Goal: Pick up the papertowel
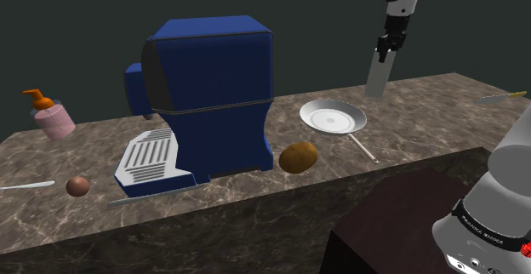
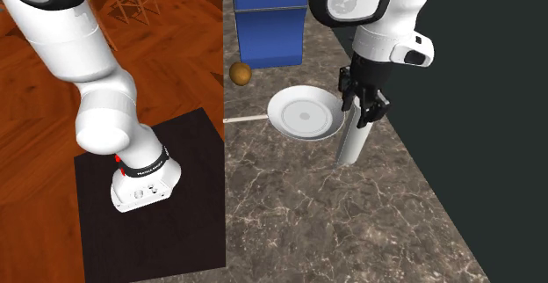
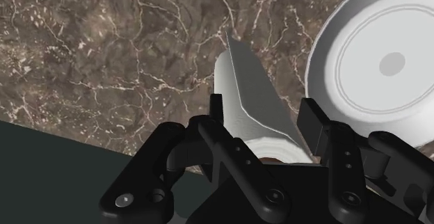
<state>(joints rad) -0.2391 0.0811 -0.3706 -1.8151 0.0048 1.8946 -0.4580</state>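
Far to the shoulder view's left a pink soap bottle (image 1: 53,119) stands on the marble counter (image 1: 425,111). Moving right I pass the blue coffee machine (image 1: 213,94), a brown potato-like lump (image 1: 298,156) and the grey pan (image 1: 333,117). Just past the pan, by the counter's back edge, hangs the paper towel (image 1: 379,70), a pale grey roll, tilted, its top end in the gripper (image 1: 388,49).

I judge the grasp made and the lift to be the step in hand. Whether the roll's lower end clears the counter, I cannot tell. The next move calls for a straight, slow rise, so the tilted roll neither swings nor slips.

The wrist view gives me what the others don't: both fingers (image 3: 217,111) pressed against the roll's sides, clamped on it, and a loose sheet standing off it. The second exterior view adds how close the roll leans to the pan's rim.
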